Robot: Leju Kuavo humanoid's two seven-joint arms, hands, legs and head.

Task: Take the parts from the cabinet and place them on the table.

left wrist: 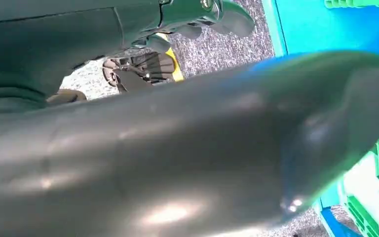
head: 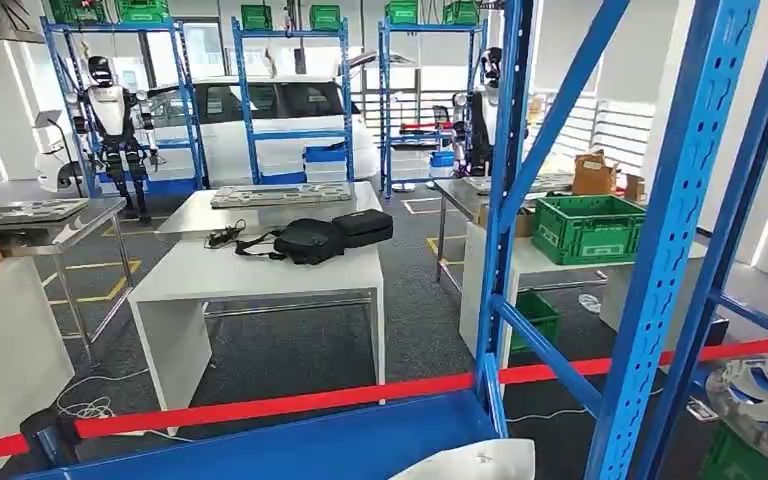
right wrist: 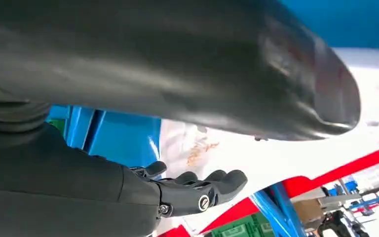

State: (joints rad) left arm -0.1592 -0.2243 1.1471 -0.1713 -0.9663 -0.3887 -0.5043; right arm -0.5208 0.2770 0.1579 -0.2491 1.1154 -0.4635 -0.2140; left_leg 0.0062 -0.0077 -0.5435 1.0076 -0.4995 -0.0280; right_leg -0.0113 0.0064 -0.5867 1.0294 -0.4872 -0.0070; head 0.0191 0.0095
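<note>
- My right hand (right wrist: pixel 197 190) has its fingers (right wrist: pixel 227 178) stretched out straight and apart, holding nothing, next to a white curved surface and the blue rack.
- My left hand (left wrist: pixel 212 15) sits at the far edge of its wrist view, above grey carpet; I cannot tell whether its fingers are open or curled.
- The landmark is the blue rack post (head: pixel 660 250) rising close in front of me.
- Just right of that post's foot lies a silver, spoked, wheel-like part (head: pixel 765 395) above a green crate.
- Just left of the post's foot, a pale rounded piece (head: pixel 470 462) rests on the blue shelf (head: pixel 310 440).
- Well beyond the post, past a red tape line, stands a white worktop (head: pixel 260 268) carrying a black bag (head: pixel 315 240).
- My judgement: I am at the pick-up step, with nothing gripped yet.
- Next I would need to reach into the rack and close around one part.
</note>
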